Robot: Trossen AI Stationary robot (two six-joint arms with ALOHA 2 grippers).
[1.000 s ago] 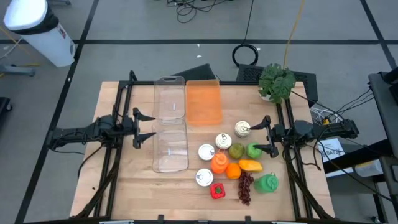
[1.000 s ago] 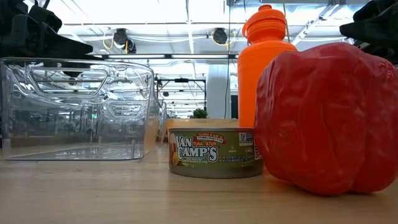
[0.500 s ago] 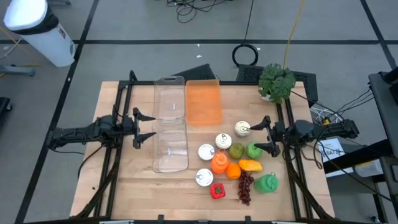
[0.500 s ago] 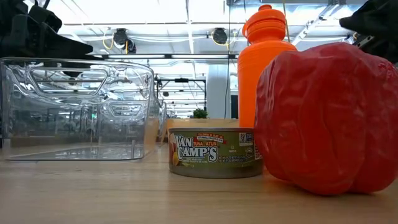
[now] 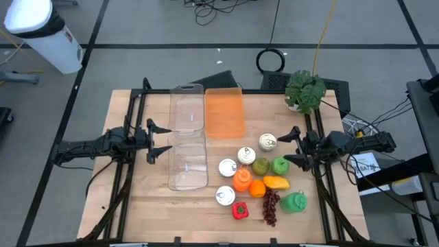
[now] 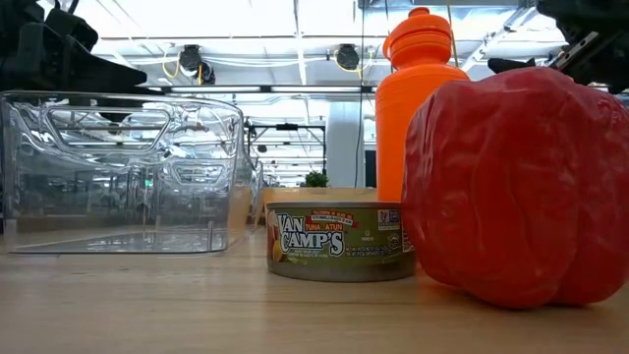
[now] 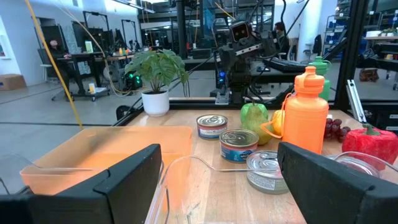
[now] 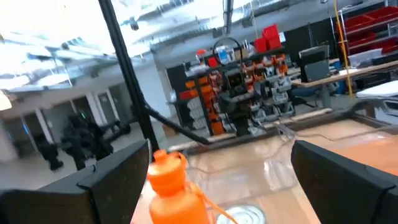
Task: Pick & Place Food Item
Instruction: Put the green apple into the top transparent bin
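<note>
The food items lie in a cluster on the table's right half: several tins (image 5: 246, 156), an orange bottle (image 5: 241, 180), an orange (image 5: 257, 188), a red pepper (image 5: 240, 210), dark grapes (image 5: 271, 207), a yellow item (image 5: 276, 182) and green fruit (image 5: 280, 165). The low view shows the red pepper (image 6: 511, 187) and a tin (image 6: 339, 241) up close. My right gripper (image 5: 295, 146) hovers open at the right edge of the cluster, pointing toward the table's left. My left gripper (image 5: 159, 141) stands open at the left, beside the clear bins, touching nothing.
Two clear plastic bins (image 5: 188, 163) (image 5: 187, 108) stand end to end left of centre, with an orange tray (image 5: 224, 113) beside the far one. A potted plant (image 5: 306, 89) stands at the far right corner. Bare wood lies along the near left of the table.
My right gripper has tipped its fingers upward and rolled about its own axis while staying in place above the table's right edge; it remains open. The left arm and all the food items are unmoved.
</note>
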